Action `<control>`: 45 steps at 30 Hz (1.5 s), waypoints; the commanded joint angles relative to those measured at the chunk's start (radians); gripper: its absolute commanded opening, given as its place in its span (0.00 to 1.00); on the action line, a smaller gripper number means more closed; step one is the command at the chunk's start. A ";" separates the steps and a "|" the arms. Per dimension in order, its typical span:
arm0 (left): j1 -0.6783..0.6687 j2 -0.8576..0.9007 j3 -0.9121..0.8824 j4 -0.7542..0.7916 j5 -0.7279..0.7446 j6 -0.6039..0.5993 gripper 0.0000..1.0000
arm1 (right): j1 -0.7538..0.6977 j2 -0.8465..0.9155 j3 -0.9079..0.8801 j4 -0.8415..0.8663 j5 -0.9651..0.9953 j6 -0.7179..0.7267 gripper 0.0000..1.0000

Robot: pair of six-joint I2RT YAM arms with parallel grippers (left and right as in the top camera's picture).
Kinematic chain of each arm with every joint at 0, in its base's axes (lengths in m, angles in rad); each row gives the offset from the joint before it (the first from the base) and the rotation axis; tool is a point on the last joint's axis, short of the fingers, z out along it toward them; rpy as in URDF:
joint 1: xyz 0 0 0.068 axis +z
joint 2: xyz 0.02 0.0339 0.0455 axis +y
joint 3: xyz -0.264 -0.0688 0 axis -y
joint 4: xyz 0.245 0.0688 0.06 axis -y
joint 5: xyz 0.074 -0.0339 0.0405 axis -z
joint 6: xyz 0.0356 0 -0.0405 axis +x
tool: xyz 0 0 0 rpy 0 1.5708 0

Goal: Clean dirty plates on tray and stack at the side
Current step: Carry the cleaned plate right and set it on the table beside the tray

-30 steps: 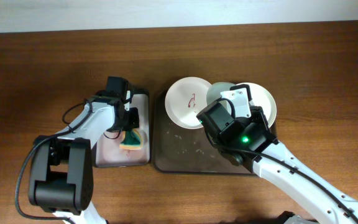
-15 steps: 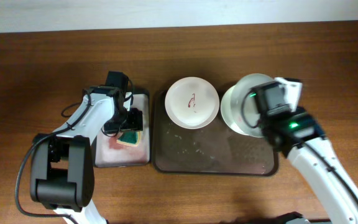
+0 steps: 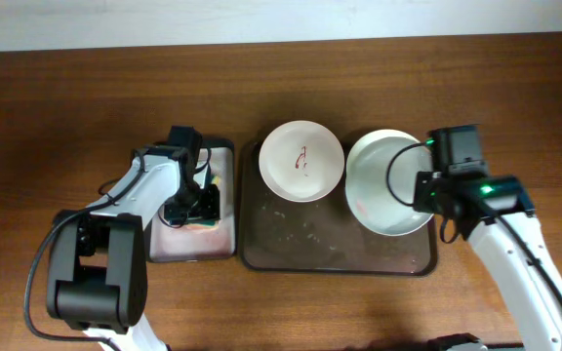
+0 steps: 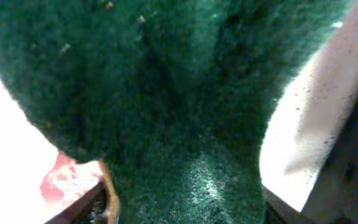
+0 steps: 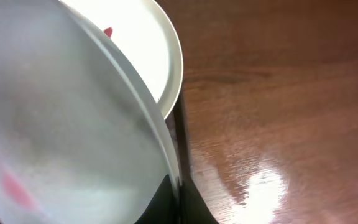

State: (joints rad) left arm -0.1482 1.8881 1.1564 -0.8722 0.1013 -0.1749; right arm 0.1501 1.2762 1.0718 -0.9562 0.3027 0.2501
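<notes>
The dark brown tray (image 3: 301, 249) holds a white plate (image 3: 302, 161) with a red smear at its back left. My right gripper (image 3: 425, 187) is shut on the right rim of a second white plate (image 3: 383, 185) and holds it tilted over the tray's right side. In the right wrist view the black fingers (image 5: 180, 199) pinch that plate's rim (image 5: 61, 124), and a faint red smear shows on it. A third plate (image 5: 142, 43) with a red mark lies behind it. My left gripper (image 3: 191, 205) is down on a green sponge (image 4: 185, 112), which fills the left wrist view.
The small black-rimmed tray with a pale pink inside (image 3: 169, 244) stands left of the brown tray, under my left gripper. A red stain (image 4: 58, 180) marks its floor. Bare wooden table (image 5: 278, 93) lies to the right of the brown tray.
My right gripper swung from the tray's middle to its right side and has tilted the plate up. My left gripper moved toward the front and down onto the sponge.
</notes>
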 commanded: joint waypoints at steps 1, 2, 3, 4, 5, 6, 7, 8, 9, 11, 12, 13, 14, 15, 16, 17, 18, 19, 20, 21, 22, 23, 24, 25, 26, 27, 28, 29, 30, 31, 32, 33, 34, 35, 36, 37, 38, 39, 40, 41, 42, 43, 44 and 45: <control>0.005 0.013 -0.040 -0.001 0.010 0.012 0.16 | 0.145 -0.018 0.023 0.002 0.270 -0.005 0.04; 0.005 0.013 -0.040 -0.001 0.007 0.012 0.09 | 0.194 -0.018 0.023 0.002 0.360 0.011 0.04; 0.005 0.013 -0.040 -0.001 0.008 0.012 0.06 | 0.222 -0.018 0.023 0.002 0.414 0.024 0.04; 0.005 0.013 -0.040 -0.001 0.007 0.012 0.04 | 0.257 -0.018 0.023 0.003 0.472 0.024 0.04; 0.005 0.013 -0.040 -0.001 0.007 0.012 0.03 | 0.303 -0.018 0.023 0.006 0.547 0.024 0.04; 0.005 0.013 -0.040 -0.001 0.007 0.012 0.00 | 0.339 -0.018 0.023 0.007 0.604 0.024 0.04; 0.005 0.013 -0.040 -0.001 0.007 0.012 0.00 | 0.379 -0.018 0.023 0.010 0.662 0.024 0.04; 0.005 0.013 -0.040 -0.001 0.007 0.012 0.00 | 0.409 -0.018 0.023 0.014 0.701 0.024 0.04; 0.005 0.013 -0.040 -0.001 0.007 0.012 0.00 | 0.443 -0.018 0.023 0.018 0.745 0.024 0.04; 0.005 0.013 -0.040 -0.001 0.007 0.012 0.00 | 0.507 -0.018 0.023 0.027 0.825 0.024 0.04; 0.005 0.013 -0.040 -0.002 0.007 0.012 0.00 | 0.527 -0.018 0.023 0.030 0.841 0.024 0.04; 0.005 0.013 -0.040 -0.002 0.007 0.012 0.00 | 0.549 -0.018 0.023 0.034 0.856 0.024 0.04; 0.005 0.013 -0.040 -0.002 0.008 0.012 0.06 | 0.561 -0.018 0.023 0.036 0.861 0.024 0.04; 0.005 0.013 -0.040 -0.002 0.007 0.012 0.23 | 0.571 -0.018 0.023 0.037 0.861 0.024 0.04; 0.005 0.013 -0.040 -0.002 0.007 0.012 0.36 | 0.577 -0.018 0.023 0.040 0.861 0.024 0.04; 0.005 0.013 -0.040 -0.002 0.008 0.012 0.49 | 0.577 -0.018 0.023 0.040 0.862 0.024 0.04; 0.005 0.013 -0.040 -0.002 0.008 0.012 0.54 | 0.577 -0.018 0.023 0.040 0.862 0.024 0.04; 0.005 0.013 -0.040 -0.002 0.007 0.012 0.55 | 0.576 -0.018 0.023 0.040 0.862 0.024 0.04; 0.005 0.013 -0.040 -0.001 0.008 0.012 0.55 | 0.576 -0.018 0.023 0.042 0.863 0.025 0.04; 0.005 0.013 -0.040 -0.001 0.008 0.012 0.56 | 0.576 -0.018 0.023 0.045 0.863 0.040 0.04; 0.005 0.013 -0.040 -0.001 0.008 0.012 0.56 | 0.576 -0.018 0.023 0.049 0.866 0.060 0.04; 0.005 0.013 -0.040 -0.001 0.007 0.012 0.60 | 0.571 -0.018 0.023 0.055 0.864 0.085 0.04; 0.005 0.013 -0.040 -0.001 0.007 0.012 0.61 | 0.561 -0.018 0.023 0.056 0.853 0.127 0.04; 0.005 0.013 -0.040 -0.001 0.008 0.012 0.61 | 0.544 -0.018 0.023 0.055 0.815 0.161 0.04; 0.005 0.013 -0.040 -0.001 0.008 0.012 0.62 | 0.517 -0.018 0.023 0.055 0.755 0.187 0.04; 0.005 0.013 -0.040 -0.001 0.008 0.012 0.64 | 0.475 -0.018 0.023 0.055 0.677 0.211 0.04; 0.005 0.013 -0.040 -0.001 0.008 0.012 0.67 | 0.430 -0.018 0.023 0.055 0.603 0.220 0.04; 0.005 0.013 -0.040 -0.001 0.008 0.012 0.68 | 0.375 -0.018 0.023 0.055 0.528 0.235 0.04; 0.005 0.013 -0.040 0.000 0.007 0.012 0.69 | 0.308 -0.018 0.023 0.055 0.458 0.238 0.04; 0.005 0.013 -0.040 0.000 0.007 0.012 0.71 | 0.252 -0.018 0.023 0.056 0.399 0.238 0.04; 0.005 0.013 -0.040 0.000 0.007 0.012 0.72 | 0.196 -0.018 0.023 0.055 0.348 0.238 0.04; 0.005 0.013 -0.040 0.000 0.007 0.012 0.73 | 0.118 -0.018 0.023 0.055 0.269 0.238 0.04; 0.005 0.013 -0.040 0.003 0.007 0.012 0.73 | 0.032 -0.018 0.023 0.055 0.179 0.238 0.04; 0.005 0.013 -0.040 0.004 0.007 0.012 0.73 | -0.025 -0.018 0.023 0.055 0.126 0.238 0.04; 0.005 0.013 -0.040 0.004 0.008 0.012 0.73 | -0.108 -0.018 0.023 0.055 0.051 0.238 0.04; 0.005 0.013 -0.040 0.004 0.008 0.012 0.73 | -0.181 -0.018 0.023 0.055 -0.007 0.238 0.04; 0.005 0.013 -0.040 0.004 0.007 0.012 0.73 | -0.249 -0.015 0.023 0.054 -0.054 0.237 0.04; 0.005 0.013 -0.040 0.004 0.007 0.012 0.73 | -0.343 -0.008 0.022 0.049 -0.099 0.237 0.04; 0.005 0.013 -0.040 0.004 0.007 0.012 0.73 | -0.416 0.003 0.022 0.047 -0.130 0.237 0.04; 0.005 0.013 -0.040 0.005 0.008 0.012 0.74 | -0.469 0.016 0.022 0.047 -0.152 0.237 0.04; 0.005 0.013 -0.040 0.004 0.008 0.012 0.74 | -0.537 0.040 0.022 0.046 -0.174 0.237 0.04; 0.005 0.013 -0.040 0.005 0.008 0.012 0.74 | -0.586 0.063 0.022 0.045 -0.180 0.238 0.04; 0.005 0.013 -0.040 0.004 0.008 0.012 0.74 | -0.621 0.086 0.022 0.045 -0.180 0.238 0.04; 0.005 0.013 -0.040 0.004 0.008 0.012 0.74 | -0.664 0.121 0.022 0.048 -0.180 0.238 0.04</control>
State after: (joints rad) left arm -0.1493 1.8774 1.1458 -0.8749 0.1207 -0.1719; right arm -0.4309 1.3350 1.0752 -0.9115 0.1799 0.4744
